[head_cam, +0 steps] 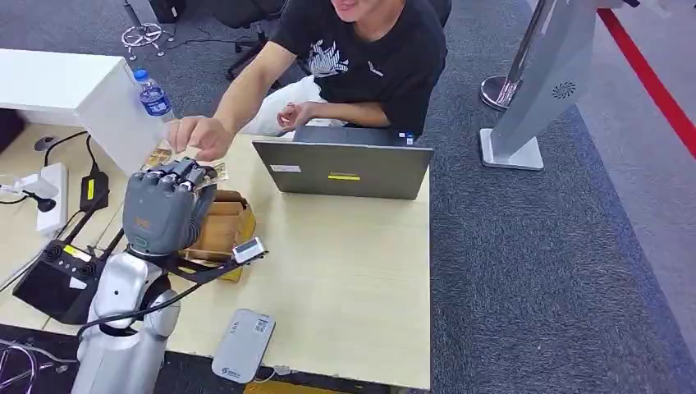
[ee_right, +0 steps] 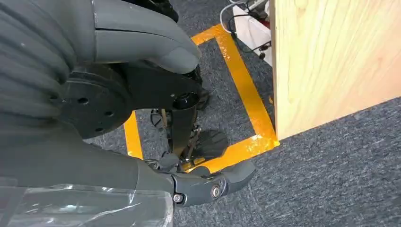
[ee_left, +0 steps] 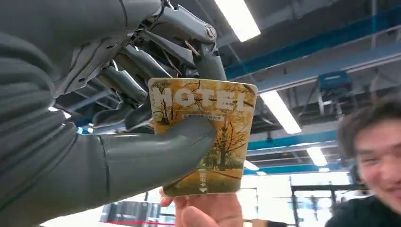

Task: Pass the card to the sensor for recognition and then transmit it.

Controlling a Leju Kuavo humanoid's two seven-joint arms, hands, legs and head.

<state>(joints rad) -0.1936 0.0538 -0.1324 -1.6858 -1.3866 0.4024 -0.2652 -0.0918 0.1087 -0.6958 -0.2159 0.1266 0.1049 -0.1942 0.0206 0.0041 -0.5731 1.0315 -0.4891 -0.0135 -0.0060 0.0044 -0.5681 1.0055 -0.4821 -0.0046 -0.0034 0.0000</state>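
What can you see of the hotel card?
The card is a glossy rectangle with rounded corners, printed with yellow autumn trees, "HOTEL" in pale capitals and small text lines. The left hand holds it up over the table, thumb across its face, darker fingers behind. A person's fingers touch one short edge. It looks flat and unbent.

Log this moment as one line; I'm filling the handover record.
left hand: holds hotel card | person's hand: touching card's edge | right hand: hanging, empty | phase: handover
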